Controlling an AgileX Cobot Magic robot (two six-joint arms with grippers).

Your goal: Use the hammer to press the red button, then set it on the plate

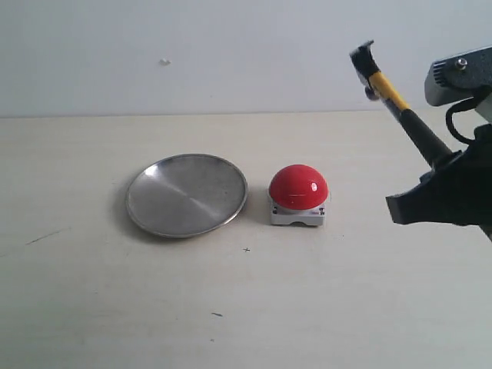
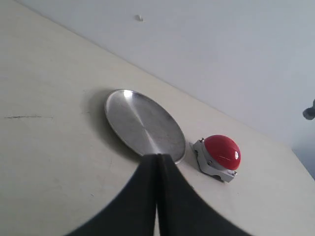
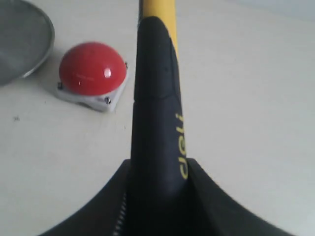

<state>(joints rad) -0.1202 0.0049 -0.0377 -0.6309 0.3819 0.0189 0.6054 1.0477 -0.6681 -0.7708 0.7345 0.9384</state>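
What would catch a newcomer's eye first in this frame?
The glossy red button sits mid-scene, just beside the silver plate. At the right edge of the exterior view, the right gripper holds the hammer aloft, head uppermost.

A pale table (image 1: 346,307) carries a round silver metal plate (image 1: 187,194) and, just to its right in the exterior view, a red button (image 1: 298,192) on a square grey base. Faint dark scuffs (image 1: 44,237) mark the surface.
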